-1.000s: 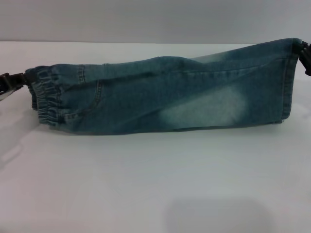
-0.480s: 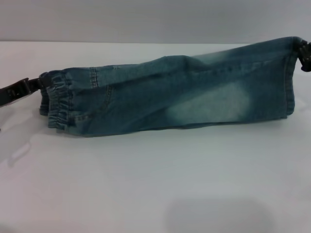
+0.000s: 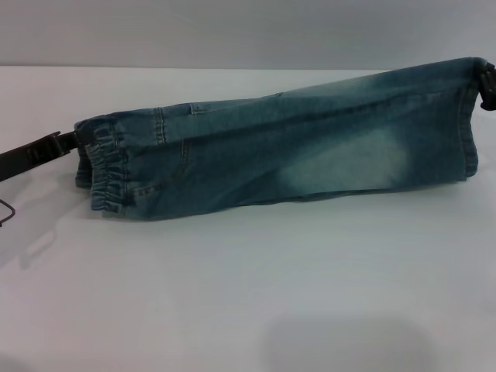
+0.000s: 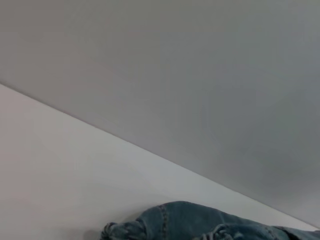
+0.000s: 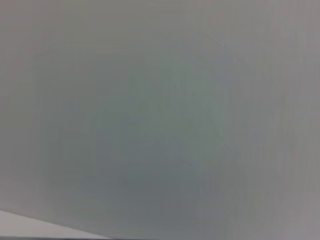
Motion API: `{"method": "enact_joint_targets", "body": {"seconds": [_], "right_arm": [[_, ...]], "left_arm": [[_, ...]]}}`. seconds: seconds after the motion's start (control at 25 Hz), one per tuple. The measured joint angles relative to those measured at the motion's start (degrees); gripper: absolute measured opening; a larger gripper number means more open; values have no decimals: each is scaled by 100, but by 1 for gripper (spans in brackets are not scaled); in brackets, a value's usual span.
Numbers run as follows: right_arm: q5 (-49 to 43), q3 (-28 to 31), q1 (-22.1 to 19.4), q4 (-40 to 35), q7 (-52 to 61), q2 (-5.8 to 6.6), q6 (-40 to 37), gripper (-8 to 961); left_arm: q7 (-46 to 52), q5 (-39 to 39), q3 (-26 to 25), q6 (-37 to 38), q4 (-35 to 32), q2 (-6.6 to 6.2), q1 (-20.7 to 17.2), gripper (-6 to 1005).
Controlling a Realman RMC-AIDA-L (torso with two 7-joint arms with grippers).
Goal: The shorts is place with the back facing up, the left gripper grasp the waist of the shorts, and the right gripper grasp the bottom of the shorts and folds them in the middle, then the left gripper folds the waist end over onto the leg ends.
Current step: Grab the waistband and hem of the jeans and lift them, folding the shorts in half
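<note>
The shorts (image 3: 287, 147), folded lengthwise, stretch across the white tabletop (image 3: 248, 294) between my hands. My left hand (image 3: 68, 142) pinches the gathered waist; my right hand (image 3: 487, 87) pinches the raised leg-hem end.

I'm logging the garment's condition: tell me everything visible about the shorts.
The shorts are blue-green faded denim with a pale bleached patch, folded lengthwise into a long band stretched across the white table. The gathered elastic waist is at the robot's left, pinched by the left pincer; the stitched leg hems are at the right, raised higher and held by the right pincer. The lower edge meets the table near the waist.
</note>
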State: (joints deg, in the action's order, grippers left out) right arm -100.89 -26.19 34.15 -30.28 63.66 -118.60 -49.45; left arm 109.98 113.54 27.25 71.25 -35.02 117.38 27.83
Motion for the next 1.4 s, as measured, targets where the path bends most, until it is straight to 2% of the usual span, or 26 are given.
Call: {"method": "enact_joint_targets", "body": {"seconds": [0.24,0.44,0.64,0.88,1.0,1.24,1.4], "right_arm": [[-21,-192,117,116,-2,-3,479,0],[-13,-226,145,134,-3,-8,582,102],[-13,-229,142,136,-3,-8,600,313],[-13,-229,99,180,-3,-23,555,454],[-13,-227,76,198,-3,-25,502,524],[222,-207,-65,166,-2,-33,180,598],[558,-230,-279,53,-2,-25,-280,598]], "left_arm": [[-242,-15,-2,-202,72,33,47,59],[-521,-17,-1,-282,150,39,124,62],[-797,-158,-18,-430,347,48,187,144],[-955,-513,-48,-535,380,35,94,267],[-957,-540,-58,-620,353,23,68,529],[-968,-497,-20,-727,325,-16,28,763],[-970,-487,56,-531,323,-97,-24,814]]}}
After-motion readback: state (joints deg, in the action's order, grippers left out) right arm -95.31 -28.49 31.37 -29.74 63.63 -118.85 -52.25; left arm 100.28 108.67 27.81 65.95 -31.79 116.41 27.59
